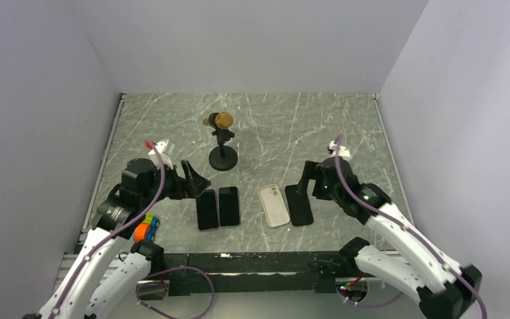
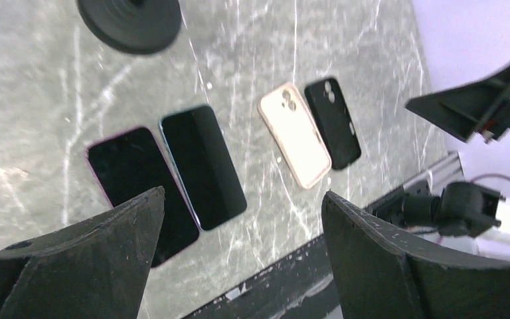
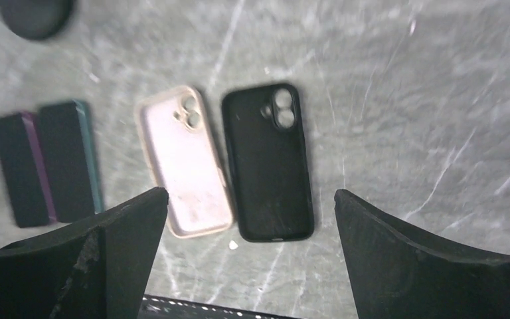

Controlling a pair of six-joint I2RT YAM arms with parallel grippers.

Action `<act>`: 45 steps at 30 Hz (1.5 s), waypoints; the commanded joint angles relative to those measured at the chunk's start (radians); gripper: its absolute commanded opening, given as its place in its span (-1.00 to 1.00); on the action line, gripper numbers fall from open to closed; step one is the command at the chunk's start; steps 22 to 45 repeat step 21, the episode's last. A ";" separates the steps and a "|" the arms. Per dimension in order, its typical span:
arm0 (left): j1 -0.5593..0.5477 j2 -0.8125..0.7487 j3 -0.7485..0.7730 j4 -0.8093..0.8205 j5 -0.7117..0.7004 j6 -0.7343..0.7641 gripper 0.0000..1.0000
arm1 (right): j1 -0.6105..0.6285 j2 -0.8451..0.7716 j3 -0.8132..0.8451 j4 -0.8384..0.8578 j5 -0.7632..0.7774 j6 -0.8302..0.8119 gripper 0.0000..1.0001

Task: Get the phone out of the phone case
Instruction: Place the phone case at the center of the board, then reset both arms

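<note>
The stand (image 2: pixel 133 23) was cut off in wrist views. Phones (image 1: pixel 229 207) were laid beside cases (image 1: pixel 273 205); left hand (image 2: pixel 242 196) and right hand (image 3: pixel 252 193) were spread wide.

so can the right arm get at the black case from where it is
Probably yes: the right gripper hangs open above the black case, with nothing on top of it. The beige case lying close beside it may crowd the gripper on that side.

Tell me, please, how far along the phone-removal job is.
Done, apparently: the purple-edged phone and teal-edged phone lie bare beside the beige case and black case, both seemingly empty. In hand: nothing; the left gripper and right gripper are open. Left: seemingly nothing.
</note>
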 commanded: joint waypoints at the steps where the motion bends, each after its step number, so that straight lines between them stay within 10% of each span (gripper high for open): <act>1: -0.003 -0.105 0.094 -0.027 -0.175 0.007 0.83 | 0.003 -0.210 0.080 -0.013 0.140 -0.004 1.00; 11: -0.003 -0.340 0.229 0.030 -0.465 0.161 0.97 | 0.002 -0.522 0.255 -0.044 0.393 -0.144 1.00; 45: -0.004 -0.337 0.298 0.018 -0.489 0.227 0.97 | 0.002 -0.631 0.230 0.024 0.320 -0.233 0.99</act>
